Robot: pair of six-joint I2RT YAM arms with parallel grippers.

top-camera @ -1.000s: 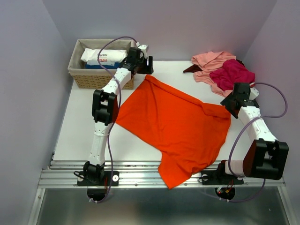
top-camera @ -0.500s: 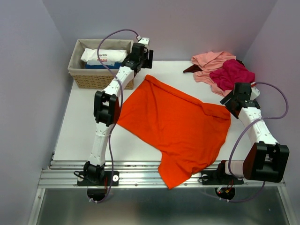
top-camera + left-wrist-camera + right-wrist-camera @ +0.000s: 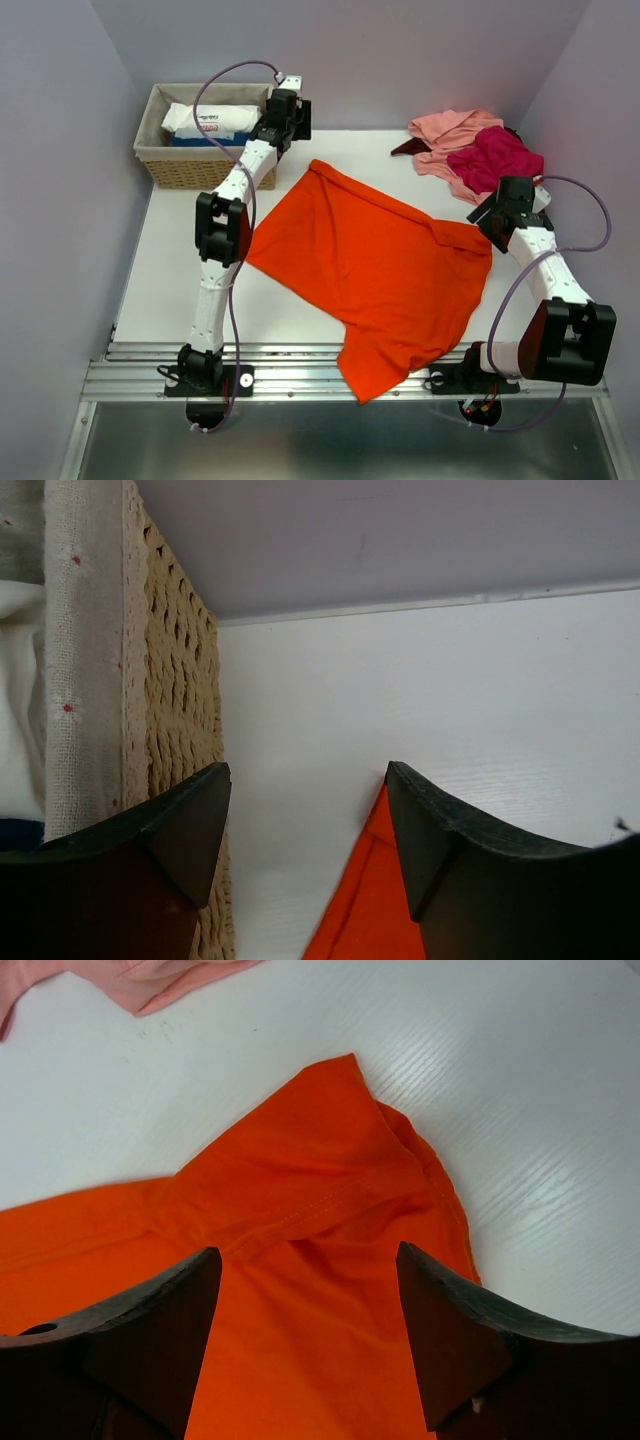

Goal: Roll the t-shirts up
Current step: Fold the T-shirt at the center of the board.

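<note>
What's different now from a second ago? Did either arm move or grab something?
The left gripper drew away from the orange t-shirt's far corner, back toward the wicker basket, which slid slightly left. Nothing was grabbed: both grippers stand open and empty. The right gripper barely shifted over the shirt's sleeve. The orange t-shirt and the pile of pink t-shirts stayed put.

No text, brand or number can be read. Red and blue print is seen on the white soft package lying in the tan woven basket, but it is too small to be made out.
</note>
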